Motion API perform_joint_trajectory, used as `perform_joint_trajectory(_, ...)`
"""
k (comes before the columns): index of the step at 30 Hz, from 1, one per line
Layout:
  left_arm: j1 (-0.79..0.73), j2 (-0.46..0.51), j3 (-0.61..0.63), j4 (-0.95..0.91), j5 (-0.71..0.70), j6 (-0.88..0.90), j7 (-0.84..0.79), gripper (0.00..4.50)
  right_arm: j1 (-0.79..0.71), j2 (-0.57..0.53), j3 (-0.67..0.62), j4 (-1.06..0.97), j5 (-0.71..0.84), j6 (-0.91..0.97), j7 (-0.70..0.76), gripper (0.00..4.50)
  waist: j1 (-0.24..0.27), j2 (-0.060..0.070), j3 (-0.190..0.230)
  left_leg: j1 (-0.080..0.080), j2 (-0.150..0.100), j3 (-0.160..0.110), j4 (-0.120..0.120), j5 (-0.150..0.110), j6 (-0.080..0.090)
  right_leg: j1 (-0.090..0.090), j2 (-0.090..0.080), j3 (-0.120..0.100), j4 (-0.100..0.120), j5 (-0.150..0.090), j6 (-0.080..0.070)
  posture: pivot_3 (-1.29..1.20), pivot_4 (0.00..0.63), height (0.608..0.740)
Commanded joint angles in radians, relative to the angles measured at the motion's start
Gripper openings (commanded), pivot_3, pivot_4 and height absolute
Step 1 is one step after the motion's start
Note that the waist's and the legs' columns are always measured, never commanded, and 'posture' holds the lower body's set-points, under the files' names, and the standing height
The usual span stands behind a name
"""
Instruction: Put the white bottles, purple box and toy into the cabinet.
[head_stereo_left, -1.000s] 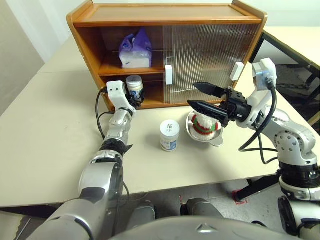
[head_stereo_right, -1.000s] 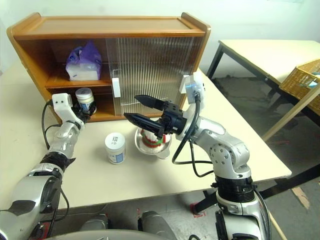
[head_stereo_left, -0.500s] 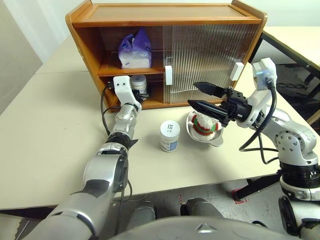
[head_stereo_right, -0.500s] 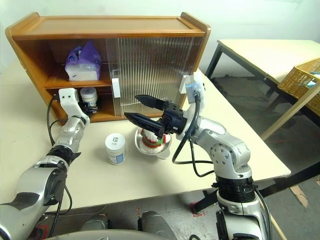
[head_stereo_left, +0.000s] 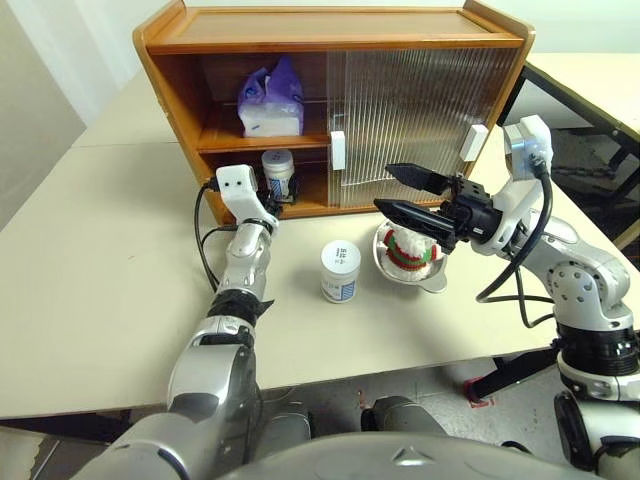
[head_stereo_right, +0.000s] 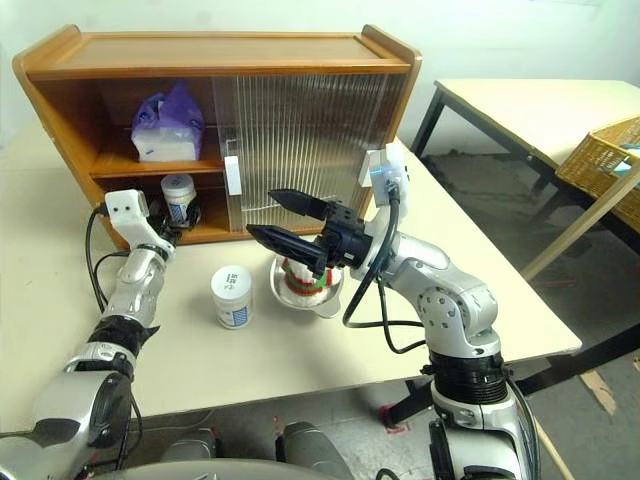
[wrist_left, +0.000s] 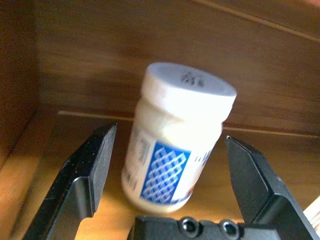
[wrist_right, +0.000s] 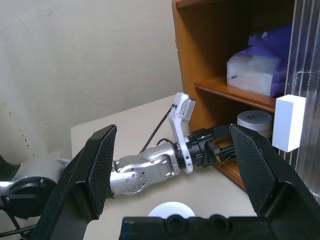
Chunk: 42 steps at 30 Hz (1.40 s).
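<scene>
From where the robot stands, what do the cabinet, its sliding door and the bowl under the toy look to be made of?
The cabinet looks like brown varnished wood: grain and a soft sheen show. Its sliding door seems ribbed translucent plastic or glass, hard to say which. The bowl under the toy looks like plastic or ceramic, with a pale, plain rim.

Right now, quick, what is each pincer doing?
Left pincer: open, a finger on each side of the white bottle on the cabinet's lower shelf, not gripping.
Right pincer: open, holding nothing, above the toy.
</scene>
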Motion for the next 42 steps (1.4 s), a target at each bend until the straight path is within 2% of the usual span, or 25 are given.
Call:
perform_joint_trajectory(1,0.044,0.001,-0.004,-0.091,0.005,0.046,0.016,4.47,-0.016,0.000,0.005,0.005,0.008,0.009,0.007,4.50,0.002,0.000,0.000,0.000,0.000,0.000,0.000,0.000,0.000,0.000,0.000,0.000,0.000,-0.001,-0.001,-0.13,0.031,0.740)
perform_joint_trajectory(7,0.099,0.007,-0.006,-0.168,0.025,0.076,0.056,4.47,-0.016,0.003,0.007,0.007,0.006,0.007,0.010,4.50,0.005,0.000,0.000,0.000,0.000,0.000,0.000,0.000,0.000,0.000,0.000,0.000,0.000,-0.002,-0.005,-0.12,0.027,0.740)
perform_joint_trajectory(13,0.064,0.011,-0.003,-0.125,0.035,0.076,0.084,2.48,-0.021,0.004,0.009,0.012,0.000,0.004,0.014,4.50,0.009,0.000,0.000,0.000,0.000,0.000,0.001,0.000,0.000,0.000,0.000,0.000,0.000,0.000,-0.007,-0.13,0.020,0.740)
perform_joint_trajectory(19,0.007,0.029,0.005,-0.009,0.052,0.047,0.113,0.25,-0.021,-0.003,0.004,0.008,0.001,0.006,0.015,4.50,0.009,0.000,0.000,0.001,0.000,0.000,0.001,0.001,0.000,0.000,0.000,0.001,0.000,0.001,-0.008,-0.14,0.015,0.740)
perform_joint_trajectory(20,-0.001,0.034,0.005,0.014,0.055,0.039,0.118,0.03,-0.021,-0.004,0.002,0.007,0.001,0.006,0.014,4.50,0.009,0.000,0.000,0.001,0.000,0.000,0.001,0.001,0.000,0.000,0.000,0.001,0.000,0.001,-0.008,-0.14,0.015,0.740)
perform_joint_trajectory(31,-0.166,0.080,0.017,0.325,0.052,-0.028,0.113,0.03,-0.007,-0.020,-0.011,-0.019,0.010,0.013,-0.003,4.50,0.003,0.000,0.000,0.000,0.001,-0.002,0.001,0.001,0.000,0.000,0.000,0.003,0.000,0.002,-0.007,-0.18,0.007,0.740)
perform_joint_trajectory(42,-0.234,0.065,0.006,0.429,0.060,-0.029,0.084,0.03,0.001,-0.027,-0.019,-0.044,0.021,0.021,-0.024,4.50,-0.004,0.000,0.000,0.000,-0.004,-0.002,0.002,0.004,0.005,0.001,-0.001,0.000,0.000,0.004,-0.005,-0.21,0.005,0.740)
